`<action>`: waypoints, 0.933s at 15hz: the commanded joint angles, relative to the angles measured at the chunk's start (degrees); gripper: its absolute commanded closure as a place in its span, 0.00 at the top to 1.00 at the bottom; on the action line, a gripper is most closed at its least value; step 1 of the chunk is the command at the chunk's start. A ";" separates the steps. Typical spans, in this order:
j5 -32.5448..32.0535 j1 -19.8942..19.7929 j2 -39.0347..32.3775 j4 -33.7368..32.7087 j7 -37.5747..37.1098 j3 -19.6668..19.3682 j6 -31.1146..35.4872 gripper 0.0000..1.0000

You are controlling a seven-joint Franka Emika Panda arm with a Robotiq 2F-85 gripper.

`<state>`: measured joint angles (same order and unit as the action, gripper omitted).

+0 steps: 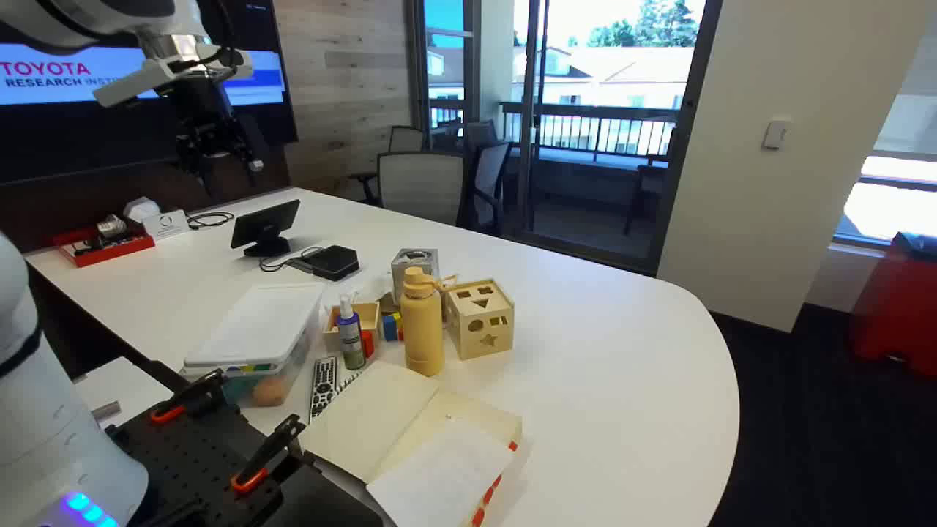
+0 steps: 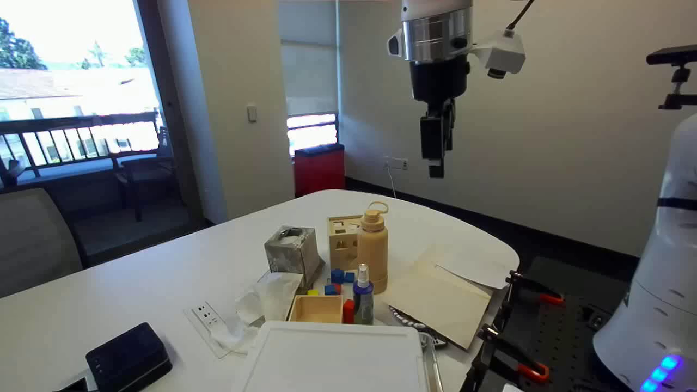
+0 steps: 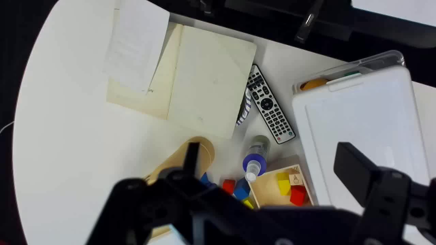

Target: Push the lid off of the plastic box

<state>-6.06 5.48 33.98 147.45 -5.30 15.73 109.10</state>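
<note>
Atop clear plastic box (image 1: 296,360): flat rectangular lid (image 1: 258,322).

Over there, the arm (image 2: 664,294) stands just past the table edge (image 1: 622,380), reaching high above it, gripper (image 3: 269,156) pointing down, fingers (image 3: 354,172) spread wide.

In the wrist view, one lid (image 3: 357,119) and one plastic box (image 3: 357,66) are counted near three o'clock, one remote (image 3: 270,105) at two, one open book (image 3: 207,81) at eleven, one spray bottle (image 3: 257,156) at four and one wooden tray (image 3: 267,190) at five. In both exterior views, one yellowish bottle (image 1: 423,329), one wooden cube (image 1: 479,322), one tissue box (image 2: 291,253) and two clamps (image 1: 272,450) are found.
</note>
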 commanded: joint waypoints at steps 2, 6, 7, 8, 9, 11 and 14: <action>-1.13 1.61 -1.26 -0.01 -0.93 -1.15 0.03 1.00; 1.49 4.12 -3.91 6.10 1.27 -2.43 6.70 1.00; 2.32 4.62 -5.34 8.10 1.33 -2.60 9.25 1.00; 3.07 5.14 -6.98 10.28 1.64 -2.93 12.43 1.00; 3.82 5.56 -8.97 12.32 2.11 -3.28 15.68 1.00; 4.38 5.46 -16.72 11.63 1.51 -3.05 20.82 1.00; 5.63 6.27 -24.92 13.51 2.36 -2.93 29.31 1.00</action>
<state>-2.39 10.50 17.67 160.99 -4.70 13.67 131.74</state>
